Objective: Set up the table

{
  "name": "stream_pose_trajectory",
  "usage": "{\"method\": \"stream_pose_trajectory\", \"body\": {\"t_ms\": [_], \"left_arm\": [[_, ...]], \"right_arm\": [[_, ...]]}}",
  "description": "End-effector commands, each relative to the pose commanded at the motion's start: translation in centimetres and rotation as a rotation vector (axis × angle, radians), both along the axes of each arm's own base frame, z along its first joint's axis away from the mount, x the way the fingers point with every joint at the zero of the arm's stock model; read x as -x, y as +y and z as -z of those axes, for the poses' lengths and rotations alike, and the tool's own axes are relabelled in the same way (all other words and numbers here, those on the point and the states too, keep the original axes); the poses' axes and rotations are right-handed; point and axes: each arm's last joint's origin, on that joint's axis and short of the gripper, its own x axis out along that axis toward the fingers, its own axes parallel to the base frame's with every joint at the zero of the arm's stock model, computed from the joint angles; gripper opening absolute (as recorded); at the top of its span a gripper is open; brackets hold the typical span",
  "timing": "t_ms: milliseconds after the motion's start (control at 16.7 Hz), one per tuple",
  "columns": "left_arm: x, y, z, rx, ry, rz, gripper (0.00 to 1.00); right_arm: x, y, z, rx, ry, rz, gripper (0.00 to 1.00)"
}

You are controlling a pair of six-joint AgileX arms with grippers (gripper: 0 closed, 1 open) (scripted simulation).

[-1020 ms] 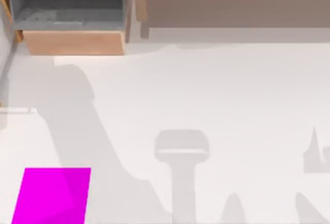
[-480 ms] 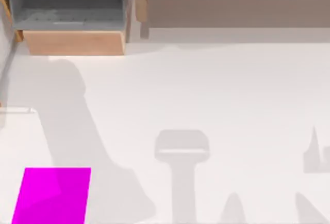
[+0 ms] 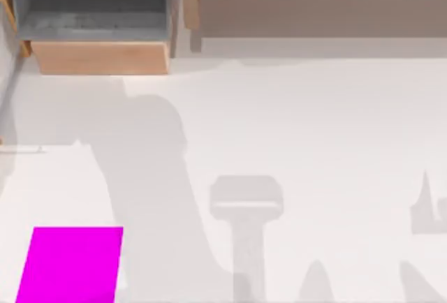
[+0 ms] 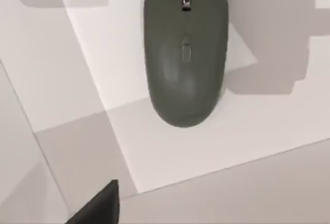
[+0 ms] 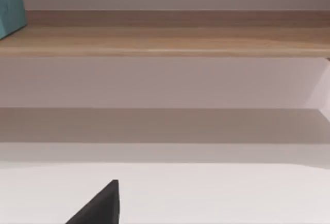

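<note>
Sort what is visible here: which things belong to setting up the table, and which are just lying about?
Belongs to the job:
- table, the white surface
- magenta mat near its left front corner
- grey mouse below the left wrist camera

Just about:
- wood and grey shelf unit at the back
- teal item on the shelf
</note>
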Motion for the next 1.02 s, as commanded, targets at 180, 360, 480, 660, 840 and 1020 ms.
{"method": "stream_pose_trajectory", "body": {"t_ms": [180,360,480,660,840,1020], "left_arm": [[0.8,-0.8,-1.8,0.002,-0.006,-0.008,1.00],[0.1,-0.9,-0.4,0.002,-0.002,-0.010,1.00],[-0.6,-0.1,1.8,-0.001,0.004,-0.014,1.00],[-1.7,1.3,6.3,-0.003,0.020,-0.014,1.00],[-2.9,1.5,10.0,-0.003,0.016,-0.006,1.00],[-3.3,1.4,11.0,-0.003,0.012,-0.004,1.00]], "right_arm": [[0.0,0.0,0.0,0.000,0.000,0.000,1.00],[0.0,0.0,0.0,0.000,0.000,0.000,1.00],[0.0,0.0,0.0,0.000,0.000,0.000,1.00],[0.0,0.0,0.0,0.000,0.000,0.000,1.00],[0.0,0.0,0.0,0.000,0.000,0.000,1.00],[0.0,0.0,0.0,0.000,0.000,0.000,1.00]]}}
